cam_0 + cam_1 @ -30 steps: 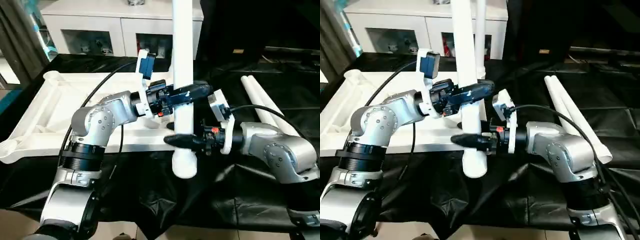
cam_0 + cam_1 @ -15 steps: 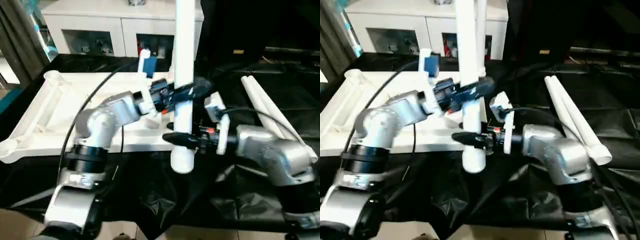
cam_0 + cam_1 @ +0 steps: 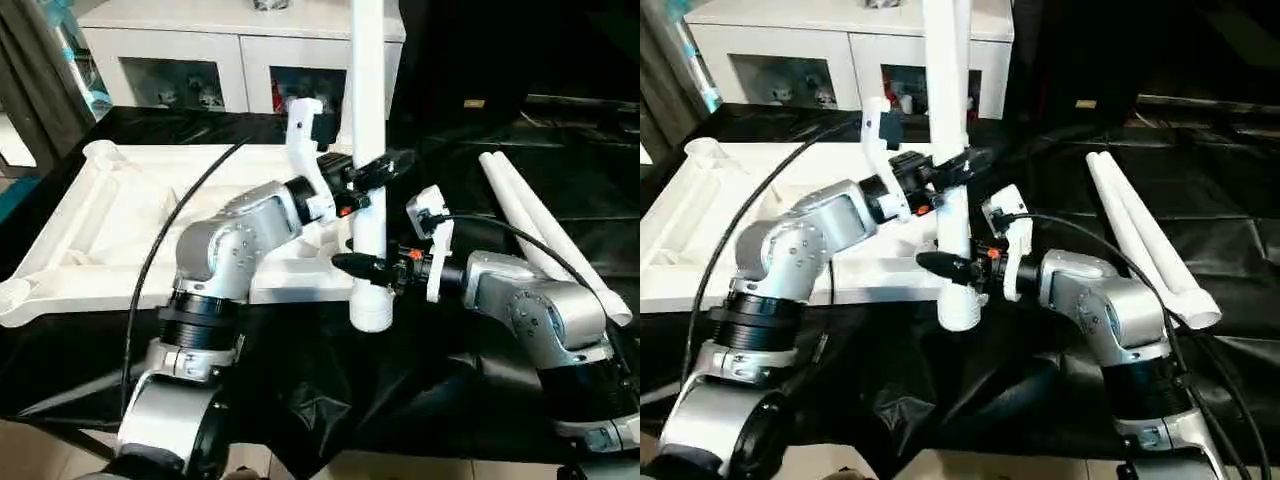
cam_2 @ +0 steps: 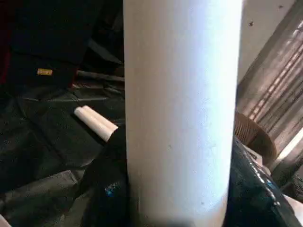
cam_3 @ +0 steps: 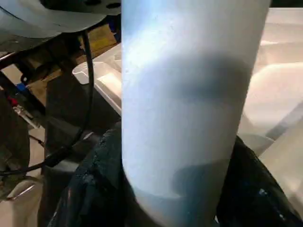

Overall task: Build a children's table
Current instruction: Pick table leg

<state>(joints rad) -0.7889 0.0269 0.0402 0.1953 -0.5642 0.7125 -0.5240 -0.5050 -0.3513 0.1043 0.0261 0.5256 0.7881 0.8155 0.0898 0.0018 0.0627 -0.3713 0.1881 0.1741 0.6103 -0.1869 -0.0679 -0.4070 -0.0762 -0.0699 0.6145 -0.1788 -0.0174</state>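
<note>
On the black-draped bench, both tools (image 3: pixel 372 172) (image 3: pixel 362 266) apparently clamp one upright, smooth white leg (image 3: pixel 368 120).

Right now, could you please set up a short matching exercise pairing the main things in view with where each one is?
Things:
1. table leg
2. tabletop
3. two spare legs
4. cabinet

Places:
A. lying on the black sheet at the robot's right
B. standing behind, against the wall
C. upright, gripped by both tools
D. upside down on the robot's left

Pairs: 1-C, 2-D, 3-A, 4-B
</note>
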